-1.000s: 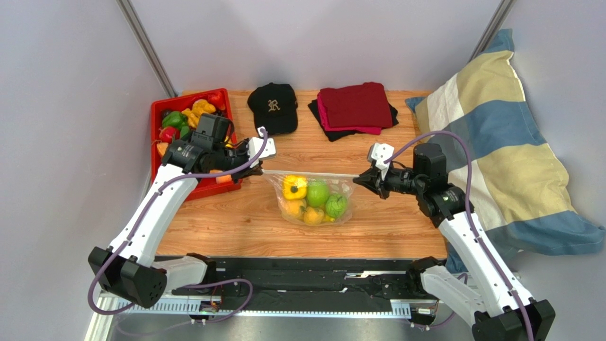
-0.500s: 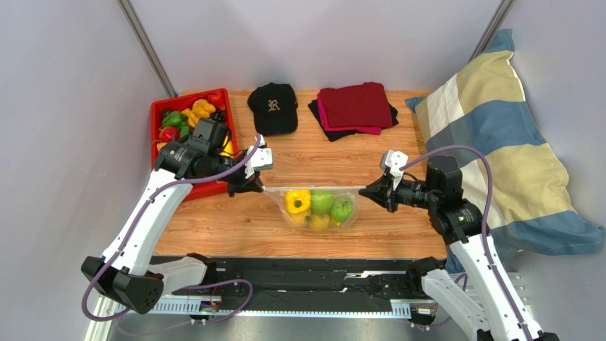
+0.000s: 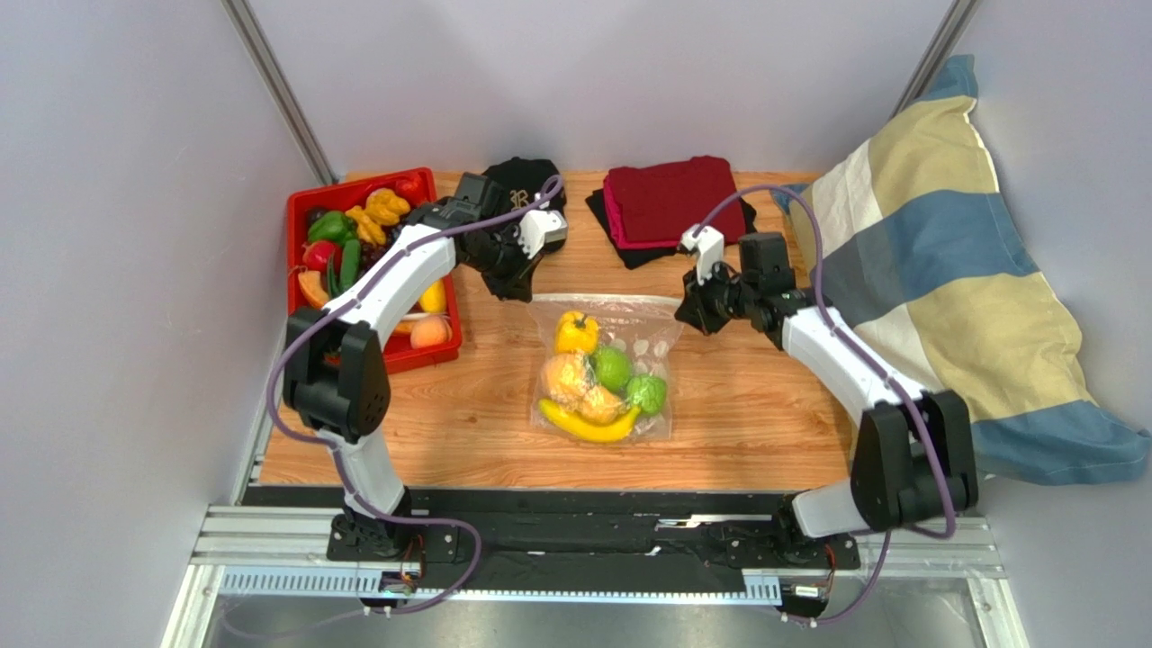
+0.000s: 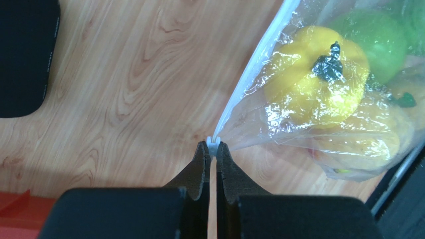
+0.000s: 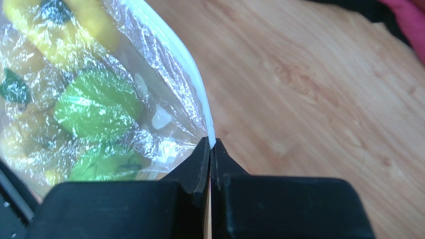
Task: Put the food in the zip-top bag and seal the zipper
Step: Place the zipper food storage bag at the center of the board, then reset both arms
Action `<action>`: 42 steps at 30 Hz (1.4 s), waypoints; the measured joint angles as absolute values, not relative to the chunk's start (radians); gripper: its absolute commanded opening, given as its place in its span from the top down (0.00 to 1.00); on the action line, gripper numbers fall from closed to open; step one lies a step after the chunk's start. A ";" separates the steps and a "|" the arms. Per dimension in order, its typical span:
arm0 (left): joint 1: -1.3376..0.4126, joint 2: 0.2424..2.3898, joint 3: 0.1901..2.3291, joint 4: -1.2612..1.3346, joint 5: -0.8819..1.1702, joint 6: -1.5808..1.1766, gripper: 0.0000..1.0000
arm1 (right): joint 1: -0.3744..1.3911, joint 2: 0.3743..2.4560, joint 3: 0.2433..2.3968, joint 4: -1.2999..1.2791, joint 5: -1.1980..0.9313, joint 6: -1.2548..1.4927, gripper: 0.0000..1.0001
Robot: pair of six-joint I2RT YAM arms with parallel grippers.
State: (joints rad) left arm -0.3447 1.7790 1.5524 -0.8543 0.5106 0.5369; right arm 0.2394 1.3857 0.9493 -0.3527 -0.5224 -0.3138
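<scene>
Table [image 3: 757,405]: bag [image 3: 602,365], lowered, top edge still held up, zipper [image 4: 252,74] at 12 o'clock.
Left tool [image 4: 213,145] and right tool [image 5: 211,143] pinch the bag's corners; food [image 3: 595,385] inside, seal seemingly done.

Overhead view, wrist close-ups — bag [image 3: 646,331] shared

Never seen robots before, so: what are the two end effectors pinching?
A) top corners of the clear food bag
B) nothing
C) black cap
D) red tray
A: both wrist views show the left end effector and right end effector clamped on the zipper ends of the zip-top bag.
</scene>
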 measured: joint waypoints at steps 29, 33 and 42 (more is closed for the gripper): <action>-0.131 1.494 1.699 -0.867 0.540 0.244 0.01 | 0.086 1.253 1.225 -0.575 -0.443 -0.128 0.00; -0.057 1.400 1.653 -0.897 0.556 0.211 0.01 | 0.035 1.194 1.167 -0.597 -0.444 -0.073 0.00; -0.019 1.354 1.489 -0.932 0.525 0.140 0.01 | -0.039 1.053 1.046 -0.651 -0.447 0.002 0.00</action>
